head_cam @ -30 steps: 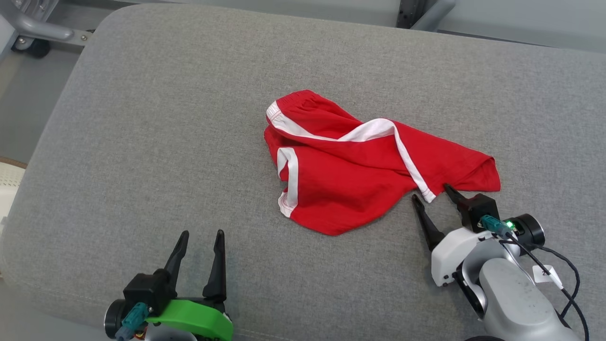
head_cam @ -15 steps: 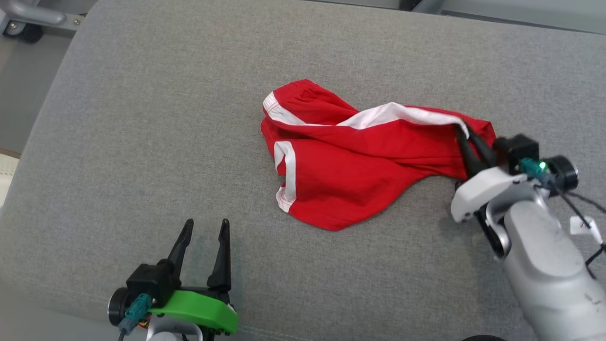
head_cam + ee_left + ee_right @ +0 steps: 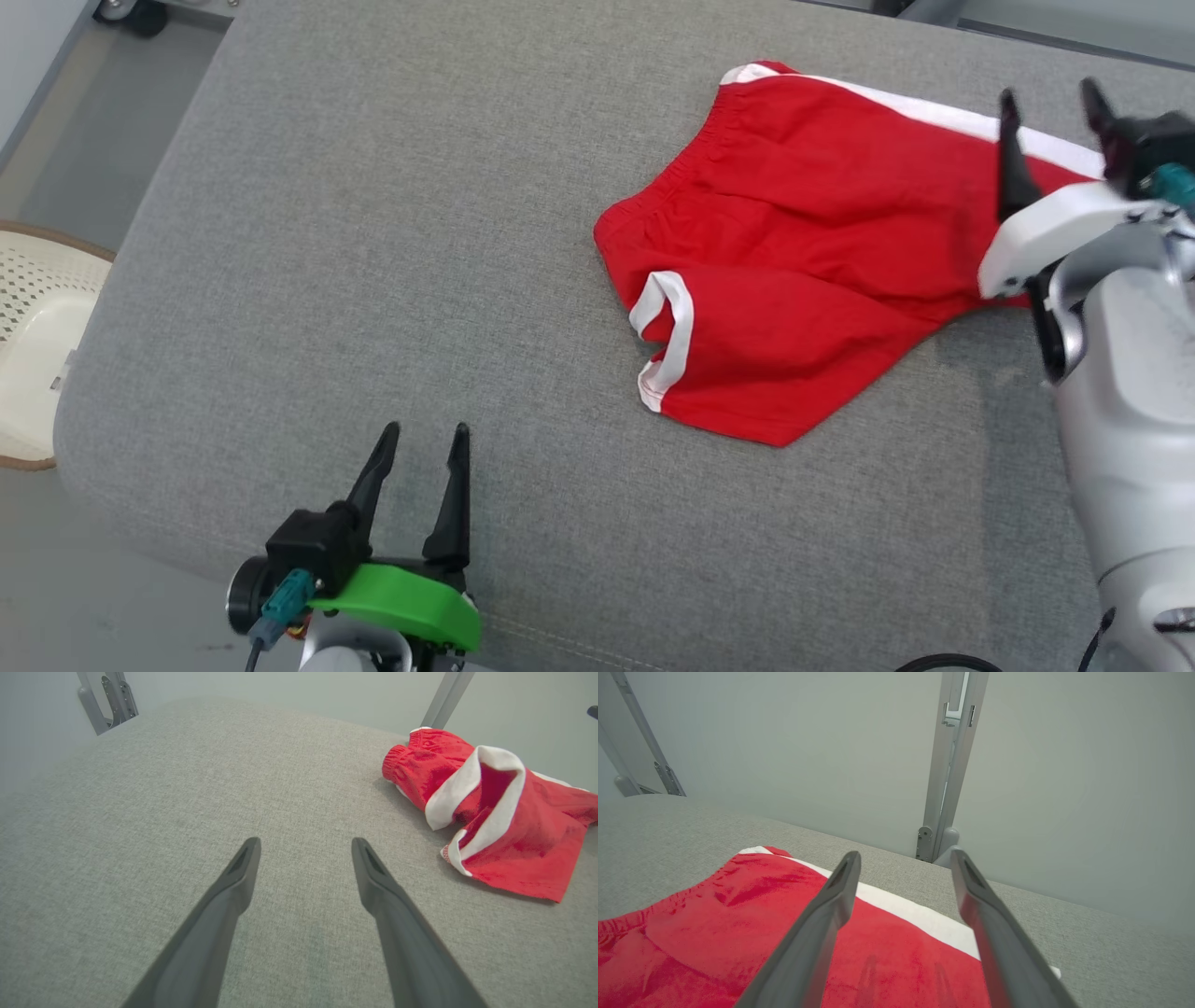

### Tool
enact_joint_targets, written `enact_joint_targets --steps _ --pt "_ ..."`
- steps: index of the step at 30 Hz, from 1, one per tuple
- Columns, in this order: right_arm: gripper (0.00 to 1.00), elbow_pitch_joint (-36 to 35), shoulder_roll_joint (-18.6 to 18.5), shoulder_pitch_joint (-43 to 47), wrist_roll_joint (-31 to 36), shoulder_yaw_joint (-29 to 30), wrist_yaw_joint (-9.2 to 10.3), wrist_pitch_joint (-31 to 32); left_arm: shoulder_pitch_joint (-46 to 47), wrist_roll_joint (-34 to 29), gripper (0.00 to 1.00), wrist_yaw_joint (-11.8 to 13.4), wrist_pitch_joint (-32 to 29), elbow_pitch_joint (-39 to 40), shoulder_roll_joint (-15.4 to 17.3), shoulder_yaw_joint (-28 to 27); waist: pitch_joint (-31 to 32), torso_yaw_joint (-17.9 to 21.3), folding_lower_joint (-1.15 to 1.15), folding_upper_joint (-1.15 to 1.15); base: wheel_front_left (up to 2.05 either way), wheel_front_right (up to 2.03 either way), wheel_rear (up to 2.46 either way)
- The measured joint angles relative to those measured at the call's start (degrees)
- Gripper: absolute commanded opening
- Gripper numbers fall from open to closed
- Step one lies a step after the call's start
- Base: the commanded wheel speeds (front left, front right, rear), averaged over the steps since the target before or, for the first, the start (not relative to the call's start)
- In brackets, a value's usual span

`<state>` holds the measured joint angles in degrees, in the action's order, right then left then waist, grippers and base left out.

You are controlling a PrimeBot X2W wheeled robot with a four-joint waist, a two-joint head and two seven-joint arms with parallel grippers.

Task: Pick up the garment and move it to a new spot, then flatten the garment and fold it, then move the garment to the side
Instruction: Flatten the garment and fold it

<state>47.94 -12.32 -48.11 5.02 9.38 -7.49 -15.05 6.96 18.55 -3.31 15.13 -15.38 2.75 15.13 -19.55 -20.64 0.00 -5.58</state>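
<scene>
Across the whole head view: grey upholstered surface (image 3: 373, 233), woven cloth, rounded corners, a stitched seam along the near edge.

Item 1. Red shorts (image 3: 822, 243), the task's garment. They lie on the far right part of the surface, mostly spread out. The gathered elastic waistband (image 3: 695, 149) faces the robot's left. A white stripe (image 3: 934, 110) runs along the far edge. One leg opening (image 3: 665, 341), trimmed in white, gapes on the near left side; the left wrist view shows its hem standing up off the cloth. The near corner comes to a point.

Item 2. Pale forearm (image 3: 1130, 448) of the right arm, at the right edge of the head view, reaching up that view.

Item 3. White perforated basket (image 3: 37, 308), on the floor off the left end of the surface, partly cut off by the picture edge.

Item 4. Right gripper (image 3: 1047, 93), over the far right end of the shorts, above the white stripe. The fingers are spread wide, with no cloth between them. Whether the tips touch the fabric cannot be told.

Item 5. Left gripper (image 3: 425, 431), on a green housing (image 3: 401, 607), near the front edge of the surface at lower left. The fingers are spread wide with nothing between them, over bare grey cloth, well apart from the shorts.

Item 6. Metal upright (image 3: 948, 765), grey, behind the far edge of the surface, against a plain pale wall.

Item 7. Caster wheel (image 3: 131, 11), dark, on the floor past the far left corner.
</scene>
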Motion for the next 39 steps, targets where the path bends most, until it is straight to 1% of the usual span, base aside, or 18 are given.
enact_joint_targets --steps 2,5,10,12,18,20,22,25,28,31,39 --pt "1.00 -1.7 2.5 2.5 -0.4 -1.7 -0.07 0.0 -1.3 0.0 1.00 0.1 0.0 -0.3 0.1 -0.7 0.5 0.1 0.00 -0.01 0.00 0.00 0.00" --pt "1.00 -4.9 3.4 7.2 -3.0 -5.9 -0.05 0.0 -2.2 -0.1 1.00 0.1 0.0 -0.6 0.1 -1.6 1.0 1.1 0.00 -0.01 0.00 0.00 0.00" --pt "1.00 -11.4 4.5 14.3 -9.7 -16.5 -0.05 0.0 -1.9 -0.4 1.00 -0.2 0.0 -0.6 0.0 -1.7 2.3 3.5 0.00 -0.01 0.00 0.00 0.00" --pt "1.00 -13.9 4.2 17.3 -12.4 -20.4 -0.05 0.0 -1.8 -0.5 1.00 -0.3 0.0 -0.6 0.0 -1.8 2.9 4.3 0.00 -0.01 0.00 0.00 0.00" --pt "1.00 -19.1 3.2 24.1 -19.7 -34.9 -0.04 0.0 -2.2 -0.7 1.00 -0.5 0.0 -1.0 0.0 -2.1 4.9 5.7 0.00 -0.01 0.00 0.00 0.00" --pt "1.00 -19.7 2.1 24.9 -21.2 -40.3 -0.05 0.0 -2.8 -0.8 1.00 -0.6 0.0 -1.2 0.0 -2.1 5.3 5.9 0.00 -0.01 0.00 0.00 0.00" --pt "1.00 -19.7 1.3 25.3 -23.1 -44.2 -0.02 0.0 -3.1 -0.8 1.00 -0.7 0.0 -1.4 0.0 -2.1 5.6 5.7 0.00 -0.02 0.00 0.00 0.00" --pt "1.00 -18.2 0.6 24.0 -25.1 -51.4 -0.05 0.0 -3.3 -0.4 1.00 -0.7 0.0 -1.4 0.0 -1.7 5.6 4.5 0.00 -0.01 0.00 0.00 0.00" --pt "1.00 -16.0 0.6 21.5 -25.6 -55.2 -0.04 0.0 -3.5 0.0 1.00 -0.7 0.0 -1.5 0.0 -1.2 5.4 3.1 0.00 -0.01 0.00 0.00 0.00" --pt "1.00 -13.4 0.8 19.6 -25.8 -56.7 -0.05 0.0 -3.5 0.5 1.00 -0.6 0.0 -1.5 0.0 -0.6 5.1 1.5 0.00 -0.01 0.00 0.00 0.00" --pt "1.00 -7.9 2.6 17.1 -23.9 -56.0 -0.05 0.0 -4.4 1.5 1.00 -0.2 0.0 -1.6 0.1 -0.1 4.4 -2.7 0.00 -0.01 0.00 0.00 0.00"
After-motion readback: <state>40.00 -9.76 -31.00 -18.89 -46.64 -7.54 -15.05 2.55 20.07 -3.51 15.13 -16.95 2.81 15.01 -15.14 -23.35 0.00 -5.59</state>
